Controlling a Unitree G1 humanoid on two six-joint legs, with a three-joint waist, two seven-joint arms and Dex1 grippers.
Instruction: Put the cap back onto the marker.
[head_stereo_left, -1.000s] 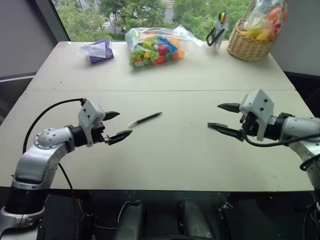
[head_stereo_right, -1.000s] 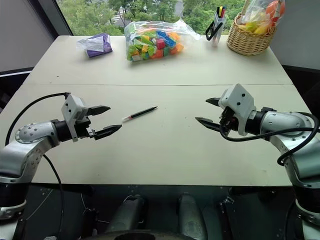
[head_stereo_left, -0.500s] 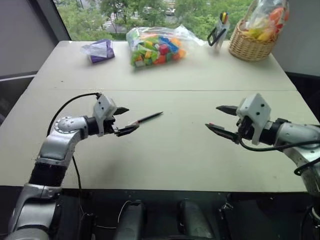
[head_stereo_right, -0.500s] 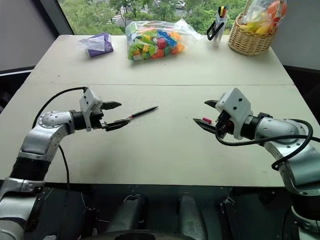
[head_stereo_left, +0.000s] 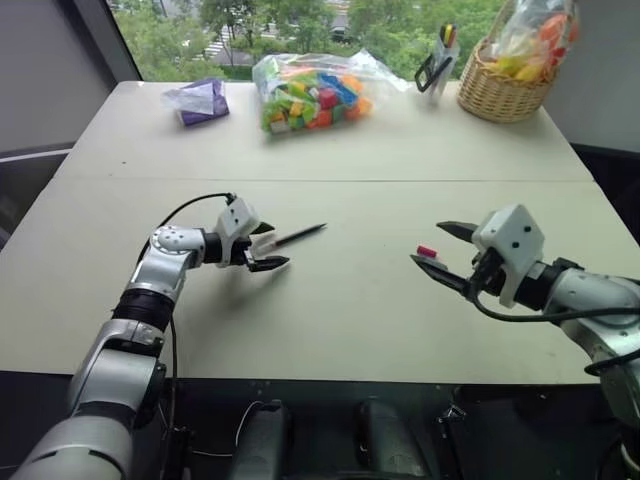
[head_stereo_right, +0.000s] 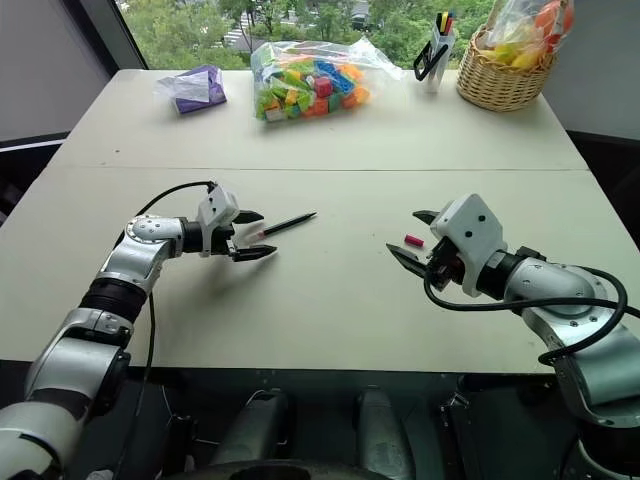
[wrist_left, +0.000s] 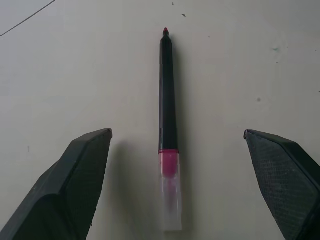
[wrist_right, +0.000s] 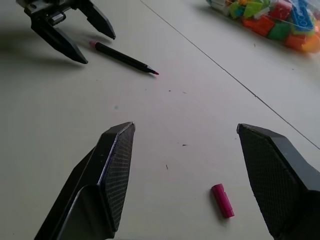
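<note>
The marker (head_stereo_left: 297, 236) lies flat on the table, slim and black, with its red tip pointing away from my left gripper. Its pale pinkish rear end (wrist_left: 169, 195) rests between the open fingers of the left gripper (head_stereo_left: 272, 248), which straddle it low over the table without touching it. The cap (head_stereo_left: 427, 252), a tiny red tube, lies on the table to the right. My right gripper (head_stereo_left: 427, 243) hovers above it with fingers open and nothing held; in the right wrist view the cap (wrist_right: 222, 200) sits near one finger.
Along the far edge of the table (head_stereo_left: 350, 320) stand a clear bag of colourful blocks (head_stereo_left: 310, 95), a purple pouch (head_stereo_left: 200, 100), a cup with scissors and pens (head_stereo_left: 435, 68) and a wicker basket (head_stereo_left: 500, 88). A seam (head_stereo_left: 400, 181) crosses the tabletop.
My left gripper has reached forward, rightward and down, coming to straddle the marker's pale end. The right gripper has sunk and drawn back slightly, staying open over the cap.
</note>
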